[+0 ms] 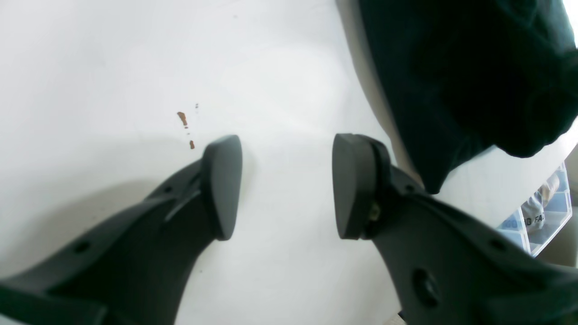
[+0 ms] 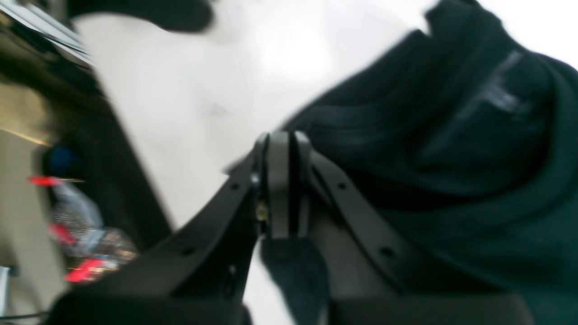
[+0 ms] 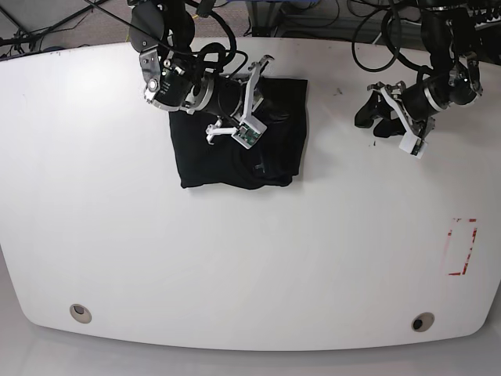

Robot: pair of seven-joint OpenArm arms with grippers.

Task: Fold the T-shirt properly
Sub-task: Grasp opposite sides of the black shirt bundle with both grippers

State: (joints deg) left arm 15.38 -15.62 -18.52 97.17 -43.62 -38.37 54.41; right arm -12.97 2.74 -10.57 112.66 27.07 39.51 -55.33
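Right fingers (image 2: 282, 180) are pressed fully together; a strip of dark cloth hangs just below them, but whether it is pinched between them cannot be told. To their right lies the soft, matte black short-sleeved cloth T-shirt (image 2: 451, 171), bunched in thick layers on the white bench (image 3: 250, 258). Left fingers (image 1: 286, 185) stand moderately apart, holding nothing, above bare bench, with the shirt's edge off to their right. The cloth looks light, limp and prone to sagging; a hem or corner edge appears the soundest place to take hold.
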